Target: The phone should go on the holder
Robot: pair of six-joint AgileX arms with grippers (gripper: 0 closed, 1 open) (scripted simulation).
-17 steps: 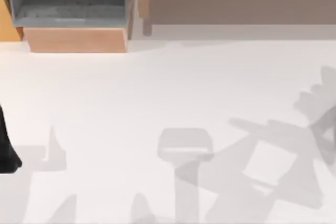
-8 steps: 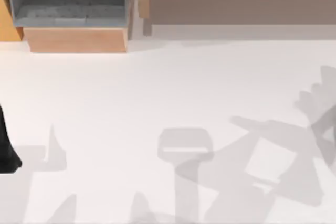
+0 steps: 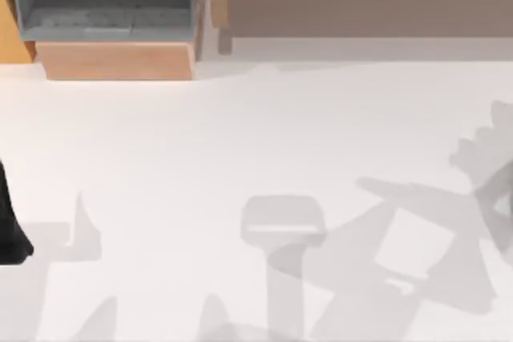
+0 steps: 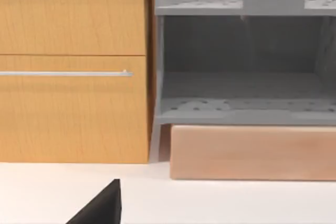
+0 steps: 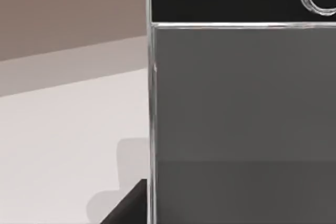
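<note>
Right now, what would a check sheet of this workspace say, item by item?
Surface: white table, arm shadows across it.
Job's things: phone close before the right wrist camera, screen facing it, round button at one end.
Clutter: nothing seen.
Grippers: a dark part of the left arm at the table's left edge.
Cables: nothing seen.
Surroundings: grey shelf unit, orange wooden cabinet, pale wooden block.
</note>
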